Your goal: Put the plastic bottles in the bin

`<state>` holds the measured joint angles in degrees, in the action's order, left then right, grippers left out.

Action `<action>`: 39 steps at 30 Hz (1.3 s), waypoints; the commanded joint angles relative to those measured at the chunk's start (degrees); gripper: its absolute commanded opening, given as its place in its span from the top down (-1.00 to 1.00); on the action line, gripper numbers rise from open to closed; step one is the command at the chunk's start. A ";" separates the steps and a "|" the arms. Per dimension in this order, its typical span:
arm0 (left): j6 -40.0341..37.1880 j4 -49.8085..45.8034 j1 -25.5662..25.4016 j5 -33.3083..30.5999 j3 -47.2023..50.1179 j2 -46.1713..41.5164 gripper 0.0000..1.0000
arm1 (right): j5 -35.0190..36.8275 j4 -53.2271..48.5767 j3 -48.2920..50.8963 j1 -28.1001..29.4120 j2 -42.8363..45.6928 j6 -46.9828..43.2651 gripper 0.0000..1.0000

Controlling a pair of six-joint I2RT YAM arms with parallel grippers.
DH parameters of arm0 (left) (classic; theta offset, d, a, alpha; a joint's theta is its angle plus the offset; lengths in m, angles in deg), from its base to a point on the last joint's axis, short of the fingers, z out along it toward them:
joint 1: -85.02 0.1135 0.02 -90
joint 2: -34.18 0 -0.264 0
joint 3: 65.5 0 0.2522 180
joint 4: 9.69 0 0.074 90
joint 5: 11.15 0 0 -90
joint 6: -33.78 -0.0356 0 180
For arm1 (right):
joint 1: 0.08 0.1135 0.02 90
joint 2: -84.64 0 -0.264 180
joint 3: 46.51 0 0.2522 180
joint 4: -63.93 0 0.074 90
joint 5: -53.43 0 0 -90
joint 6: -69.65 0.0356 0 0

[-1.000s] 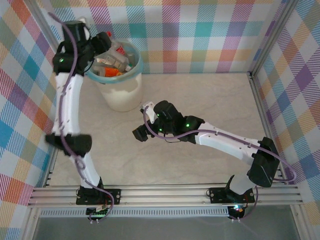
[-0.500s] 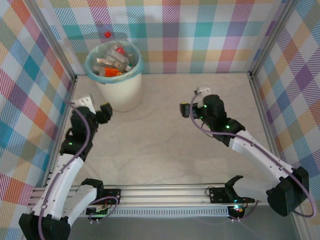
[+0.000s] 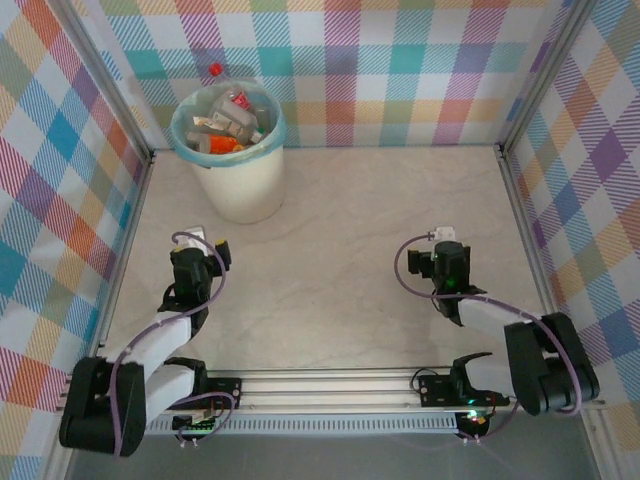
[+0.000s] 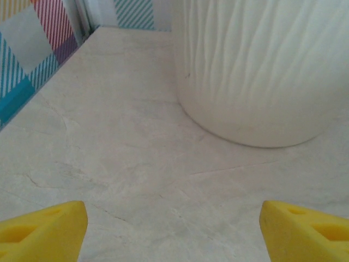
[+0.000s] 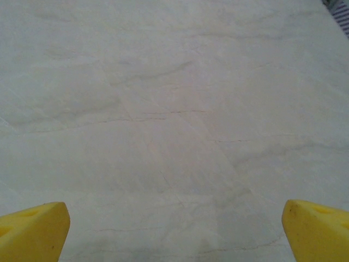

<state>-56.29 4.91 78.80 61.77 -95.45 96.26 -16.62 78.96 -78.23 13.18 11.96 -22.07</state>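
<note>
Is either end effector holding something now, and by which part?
Nothing is held. The left end effector and the right end effector both stand open over the table.

The bin (image 3: 245, 190) is cream-white with a teal liner (image 3: 280, 126), the table (image 3: 340, 235) pale veined, the walls (image 3: 420, 60) pastel plaid.

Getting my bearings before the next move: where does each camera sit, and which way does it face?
Top external: above and behind the bases, looking down on the table, the bin of plastic bottles and both arms.
Left wrist: low over the table, facing the bin's ribbed wall; left gripper open, yellow fingertips at the bottom corners.
Right wrist: angled down at the table; right gripper open.
Shared: top and left wrist both show the bin.
</note>
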 commanded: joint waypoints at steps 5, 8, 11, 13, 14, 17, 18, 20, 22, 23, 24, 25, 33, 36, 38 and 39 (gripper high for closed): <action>0.36 18.27 5.73 11.53 1.05 11.22 -0.67 | -23.30 28.21 1.63 -11.13 -11.52 -0.97 -0.99; 3.31 20.33 8.78 17.74 -0.22 15.31 -0.67 | -27.13 31.01 0.85 -15.91 -14.88 3.76 -1.00; 3.02 29.14 9.11 21.83 0.50 22.42 -0.67 | -25.94 21.24 -4.50 -16.01 -15.31 4.59 -0.99; 1.55 30.33 8.63 23.85 -0.98 26.59 -0.67 | -24.64 20.66 -4.71 -15.28 -15.32 4.18 -0.99; 1.05 28.70 8.12 23.87 -2.82 27.67 -0.67 | -24.39 19.63 -4.89 -15.13 -15.05 4.06 -0.99; -1.43 16.62 4.05 16.57 -8.53 27.56 -0.90 | -23.61 19.93 -4.99 -14.75 -15.19 3.84 -0.99; -1.67 17.27 3.41 15.63 -8.42 27.81 -1.00 | -23.63 19.61 -4.98 -14.71 -15.12 3.83 -0.99; -1.59 17.21 3.49 15.68 -8.41 27.73 -1.00 | -23.54 19.65 -5.05 -14.70 -15.06 3.81 -0.99; -1.68 17.28 3.49 15.65 -8.26 27.62 -1.00 | -23.59 19.38 -5.16 -14.59 -15.11 3.57 -0.99; -1.73 17.07 3.49 15.67 -8.30 27.56 -1.00 | -23.46 19.32 -5.16 -14.48 -15.12 3.39 -1.00; -1.69 17.17 3.45 15.61 -8.25 27.55 -1.00 | -23.46 19.28 -5.24 -14.45 -15.14 3.38 -0.99; -1.72 17.05 3.35 15.59 -8.36 27.56 -1.00 | -23.46 19.24 -5.25 -14.40 -15.05 3.39 -0.99; -1.72 16.95 3.40 15.59 -8.37 27.55 -1.00 | -23.37 19.19 -5.25 -14.36 -15.11 3.38 -0.99; -1.73 16.92 3.41 15.67 -8.42 27.65 -1.00 | -23.36 19.19 -5.25 -14.34 -15.13 3.30 -0.99; -1.68 16.91 3.41 15.67 -8.43 27.65 -1.00 | -23.37 19.20 -5.25 -14.32 -15.10 3.31 -0.99; -1.68 16.87 3.36 15.67 -8.50 27.65 -1.00 | -23.37 19.19 -5.25 -14.32 -15.11 3.23 -0.99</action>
<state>-57.19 21.47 82.26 77.72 -103.58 124.28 -39.22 98.00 -82.80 -1.53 -3.06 -19.10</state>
